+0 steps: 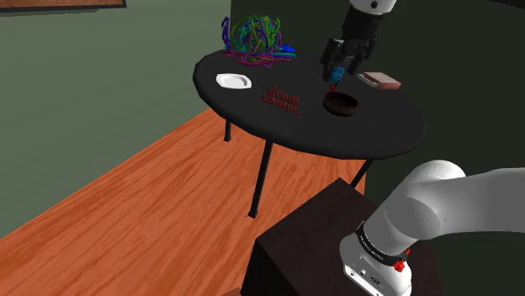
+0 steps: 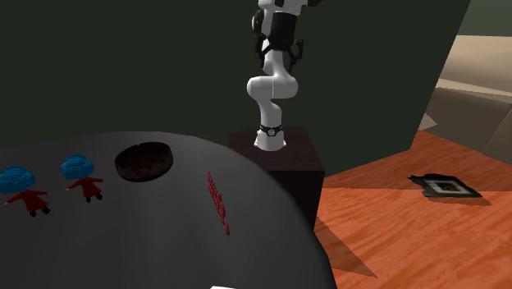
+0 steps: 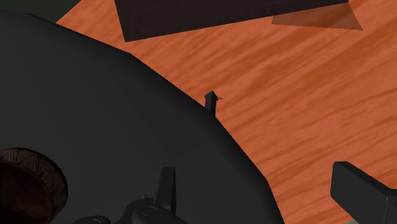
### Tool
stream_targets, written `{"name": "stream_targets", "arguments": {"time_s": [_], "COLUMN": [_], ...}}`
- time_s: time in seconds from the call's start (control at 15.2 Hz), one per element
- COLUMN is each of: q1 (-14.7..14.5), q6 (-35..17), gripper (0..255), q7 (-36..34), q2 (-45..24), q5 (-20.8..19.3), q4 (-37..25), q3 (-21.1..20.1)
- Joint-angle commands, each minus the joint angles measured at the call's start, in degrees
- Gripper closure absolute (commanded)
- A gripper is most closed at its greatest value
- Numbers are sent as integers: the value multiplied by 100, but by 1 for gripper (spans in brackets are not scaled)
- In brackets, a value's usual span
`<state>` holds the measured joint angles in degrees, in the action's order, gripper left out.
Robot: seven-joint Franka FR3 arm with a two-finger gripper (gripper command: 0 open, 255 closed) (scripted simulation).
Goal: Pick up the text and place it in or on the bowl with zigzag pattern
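Red block lettering [image 1: 280, 98] lies flat near the middle of the round black table [image 1: 379, 133], beside the dark brown round bowl [image 1: 341, 103]; the black two-finger gripper [image 1: 336, 72] hovers above the bowl's far rim. From across, lettering and bowl lie apart. At the wrist, fingers [image 3: 167, 186] gape, empty. Approach step, I'd judge: swing over the lettering, drop, pinch.

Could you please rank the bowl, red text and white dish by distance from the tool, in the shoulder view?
1. Brown bowl, just below the tool.
2. Red text, mid-table, left of the bowl.
3. White dish, near the table's left edge.
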<state>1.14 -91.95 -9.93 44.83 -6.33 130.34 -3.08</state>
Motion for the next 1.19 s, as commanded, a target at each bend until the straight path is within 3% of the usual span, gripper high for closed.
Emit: {"name": "stream_targets", "arguments": {"time_s": [0.0,0.59,1.12], "q1": [0,-69,-145], "q6": [0,-947,-1432], "gripper": [0,0,0], "q7": [0,1488,2855], "q2": [0,-1649,-3425], "q5": [0,-191,99], "q4": [0,-613,-1748], "q3": [0,913,1503]}}
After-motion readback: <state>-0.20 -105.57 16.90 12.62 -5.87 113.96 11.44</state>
